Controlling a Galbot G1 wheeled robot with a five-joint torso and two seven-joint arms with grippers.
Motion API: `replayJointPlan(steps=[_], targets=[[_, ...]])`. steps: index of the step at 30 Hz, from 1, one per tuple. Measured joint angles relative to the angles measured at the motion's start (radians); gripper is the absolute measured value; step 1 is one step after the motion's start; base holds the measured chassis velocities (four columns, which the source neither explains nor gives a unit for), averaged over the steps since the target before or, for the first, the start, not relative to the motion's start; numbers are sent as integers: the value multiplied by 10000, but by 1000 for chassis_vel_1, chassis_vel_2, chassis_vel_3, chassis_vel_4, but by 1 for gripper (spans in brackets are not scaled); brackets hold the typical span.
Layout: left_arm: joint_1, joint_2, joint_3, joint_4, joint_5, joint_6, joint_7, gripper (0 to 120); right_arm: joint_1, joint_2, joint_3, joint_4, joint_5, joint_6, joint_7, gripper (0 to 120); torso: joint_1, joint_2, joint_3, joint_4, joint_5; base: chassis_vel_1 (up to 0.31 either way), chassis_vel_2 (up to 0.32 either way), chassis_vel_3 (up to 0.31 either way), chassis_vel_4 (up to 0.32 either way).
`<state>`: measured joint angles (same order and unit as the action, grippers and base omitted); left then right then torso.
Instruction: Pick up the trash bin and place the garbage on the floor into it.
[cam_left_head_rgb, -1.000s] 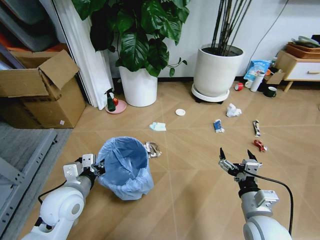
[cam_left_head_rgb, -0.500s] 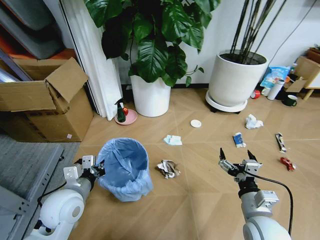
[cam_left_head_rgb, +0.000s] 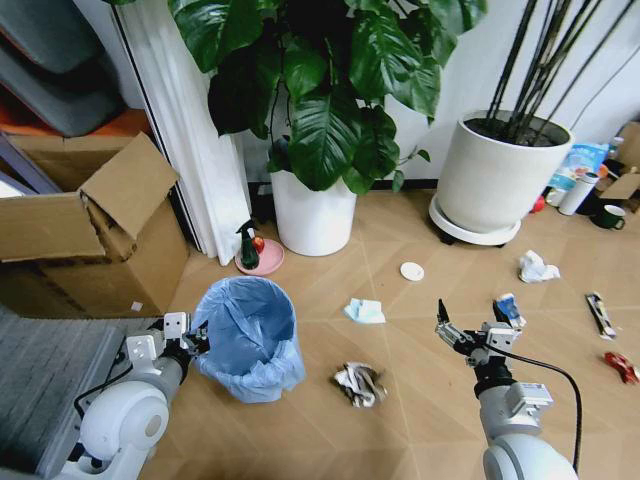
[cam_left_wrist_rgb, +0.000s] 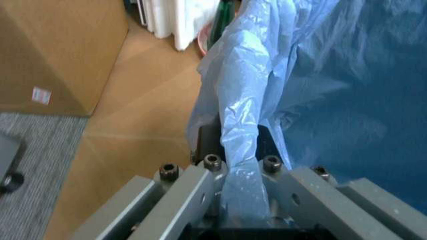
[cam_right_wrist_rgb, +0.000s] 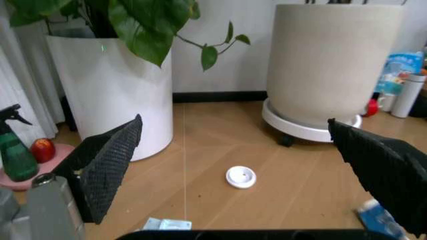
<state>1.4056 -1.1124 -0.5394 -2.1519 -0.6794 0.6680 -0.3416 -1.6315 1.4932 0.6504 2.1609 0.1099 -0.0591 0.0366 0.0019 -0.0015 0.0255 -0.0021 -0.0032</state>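
The trash bin (cam_left_head_rgb: 247, 335), lined with a crinkly light blue bag, was seen upright over the herringbone floor (cam_left_head_rgb: 330, 440), on the robot's left. The left gripper (cam_left_head_rgb: 192, 338) was clamped on the bin's near-side rim; in the left wrist view the bag (cam_left_wrist_rgb: 250, 125) was pinched between its fingers (cam_left_wrist_rgb: 200, 187). The right gripper (cam_left_head_rgb: 470, 328) was held above the floor with fingers spread wide and nothing between them. A grey-brown paper wad (cam_left_head_rgb: 359, 383) was noted just beside the bin, a folded tissue (cam_left_head_rgb: 365, 311) farther off, and a small white lid (cam_left_head_rgb: 411, 271) near the white plant pot (cam_left_head_rgb: 314, 213). A crumpled tissue (cam_left_head_rgb: 538, 267) was recorded by the large pot (cam_left_head_rgb: 492, 180).
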Motion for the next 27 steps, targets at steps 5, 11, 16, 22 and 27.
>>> replayJointPlan(steps=[5, 11, 16, 22, 27], targets=[[-31, 4, 48, -33, 3, -23, 7, 0, 401, -839, -446, -1141, 203, -155, -44, 100, 2, -1, 2, -7, 3, -86, 71, 66, -53], [-191, 124, 186, 0, -30, -46, 45, 0, 1127, -2138, -1270, -2544, 747, -598, -541, 100, -1, 0, -2, -2, 4, 18, -23, -17, 21], [-30, 204, 104, -94, -44, -46, 48, 0, 1926, -3816, -2759, -3279, 2280, -1209, -539, 100, -1, 0, -1, -2, 6, 0, 0, 0, 0], [115, 279, 0, -297, -121, -46, 26, 0, 2677, -5627, -4531, -3822, 3498, -1651, -443, 100, 0, 0, 0, -1, 5, 0, 0, 0, 0], [188, 280, -104, -419, -163, -44, 8, 0, 3211, -6231, -5547, -4296, 3823, -2016, -1093, 100, 0, 0, 0, -3, 7, 0, 0, 0, 0]])
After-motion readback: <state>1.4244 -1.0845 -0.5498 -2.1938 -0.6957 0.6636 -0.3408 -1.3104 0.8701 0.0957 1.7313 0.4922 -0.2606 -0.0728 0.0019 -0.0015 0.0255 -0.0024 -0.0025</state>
